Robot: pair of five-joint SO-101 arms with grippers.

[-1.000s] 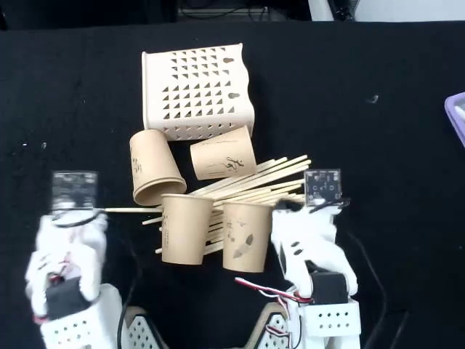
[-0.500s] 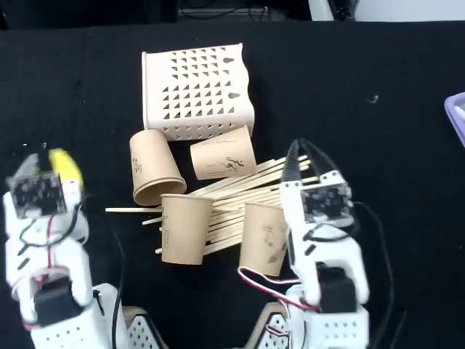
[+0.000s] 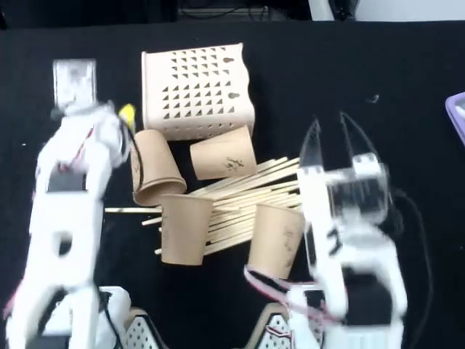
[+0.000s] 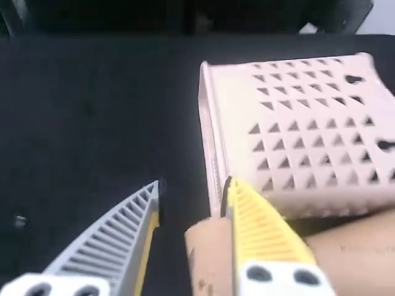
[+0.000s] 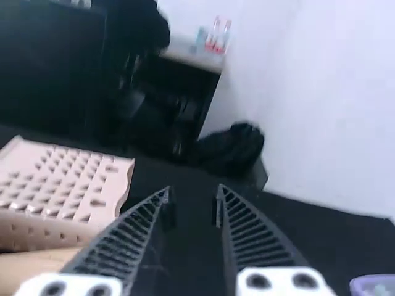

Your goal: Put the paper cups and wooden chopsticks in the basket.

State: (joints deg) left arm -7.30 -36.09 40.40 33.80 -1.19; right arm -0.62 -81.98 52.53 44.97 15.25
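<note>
A beige perforated basket (image 3: 197,91) lies on its side at the back of the black table. In front of it, paper cups (image 3: 152,167) (image 3: 224,154) (image 3: 183,229) (image 3: 276,240) lie around a loose pile of wooden chopsticks (image 3: 251,190). My left gripper (image 3: 120,119) hovers open by the basket's near left corner, above the leftmost cup. Its wrist view shows the left gripper (image 4: 192,184) with nothing between the fingers, the basket (image 4: 296,135) ahead and a cup (image 4: 207,262) below. My right gripper (image 3: 330,132) is raised right of the chopsticks. It stands open and empty, its black fingers (image 5: 244,228) apart, the basket (image 5: 62,179) off to one side.
A purple tray (image 3: 456,113) pokes in at the table's right edge and also at a corner of the right wrist view as the purple tray (image 5: 373,285). Bare black tabletop (image 3: 363,65) lies right of the basket and behind it.
Both arms have lifted and stretched forward from the table's front edge. The left gripper moved up to the basket's left corner. The front right cup was nudged to the right and tilted.
</note>
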